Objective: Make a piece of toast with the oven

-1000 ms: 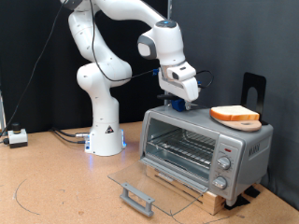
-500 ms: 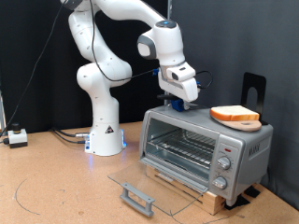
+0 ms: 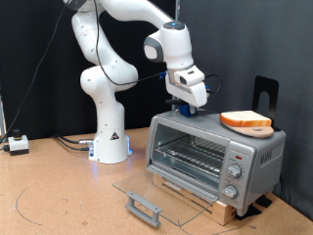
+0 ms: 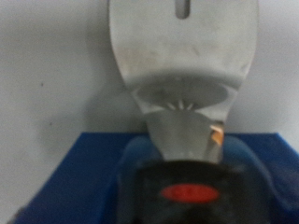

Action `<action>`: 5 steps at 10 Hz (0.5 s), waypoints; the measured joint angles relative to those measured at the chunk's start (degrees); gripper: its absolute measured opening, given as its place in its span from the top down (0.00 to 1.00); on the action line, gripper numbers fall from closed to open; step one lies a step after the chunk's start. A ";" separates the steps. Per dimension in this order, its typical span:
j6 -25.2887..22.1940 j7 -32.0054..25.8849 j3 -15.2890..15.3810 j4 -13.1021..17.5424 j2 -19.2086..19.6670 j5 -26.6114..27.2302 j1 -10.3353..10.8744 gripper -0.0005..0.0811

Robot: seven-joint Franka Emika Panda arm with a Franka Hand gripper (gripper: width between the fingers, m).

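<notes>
The silver-grey oven [image 3: 196, 137] stands on a wooden base at the exterior view's right, its glass door [image 3: 156, 191] dropped flat open and the wire rack [image 3: 191, 155] bare. The piece of toast [image 3: 245, 119] lies on a round wooden plate on the oven's roof, at the right. My gripper [image 3: 186, 111] sits low over the left part of the roof, apart from the toast. The wrist view shows a metal spatula [image 4: 182, 56] with a slotted blade reaching out from the hand over a grey surface.
The door handle [image 3: 144, 206] juts toward the exterior view's bottom. Two knobs [image 3: 235, 168] line the oven's right panel. A black stand [image 3: 264, 93] rises behind the toast. The arm's base [image 3: 110, 147] and a small white box [image 3: 17, 144] sit to the left.
</notes>
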 joint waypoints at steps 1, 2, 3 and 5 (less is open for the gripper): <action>0.02 -0.08 -0.21 0.17 -0.24 0.51 0.00 0.51; 0.00 -0.45 -0.76 0.46 -0.95 1.88 0.12 0.51; -0.16 -1.29 -1.68 0.96 -2.25 3.54 0.32 0.51; -1.87 -2.27 -3.56 2.25 -6.04 5.22 0.54 0.51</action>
